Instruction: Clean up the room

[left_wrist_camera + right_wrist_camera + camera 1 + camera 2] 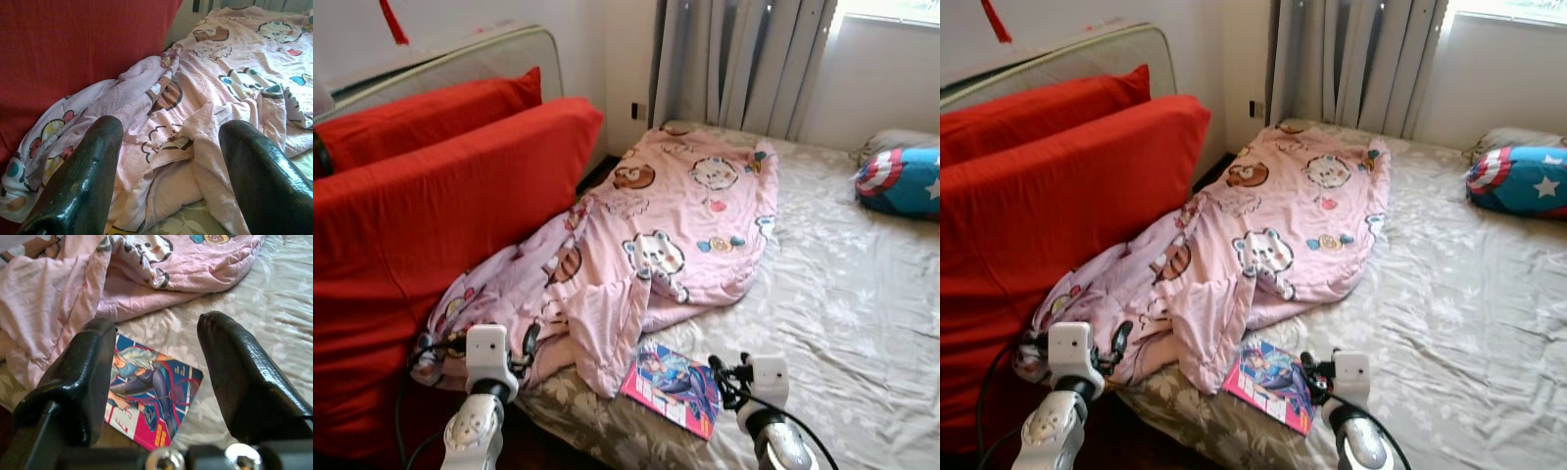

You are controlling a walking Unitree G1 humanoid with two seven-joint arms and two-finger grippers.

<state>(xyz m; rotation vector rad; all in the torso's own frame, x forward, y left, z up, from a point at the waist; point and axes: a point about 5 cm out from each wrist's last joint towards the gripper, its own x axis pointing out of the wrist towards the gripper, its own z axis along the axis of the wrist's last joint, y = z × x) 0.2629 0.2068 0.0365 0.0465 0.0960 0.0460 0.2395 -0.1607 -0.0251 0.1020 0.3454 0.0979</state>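
Bedroom with an unmade bed (862,323), both end effectors raised over its near edge.

Head views: a crumpled pink blanket (675,215) runs from the near corner toward the curtains (744,59), red cushions (431,196) stand at the left, and a magazine (673,387) lies flat on the sheet by the near edge, touching the blanket's hem. Right end effector (729,377) sits just beside the magazine, nearer than the left end effector (514,354), which faces the blanket's bunched end. Left wrist view: fingers (78,176) spread apart, empty, with folded pink cloth between and beyond them. Right wrist view: fingers (244,377) likewise apart, empty, the magazine lying directly below the gap, its long axis slanting across the opening (so a wrist turn would probably help); this angle the head views barely reveal.
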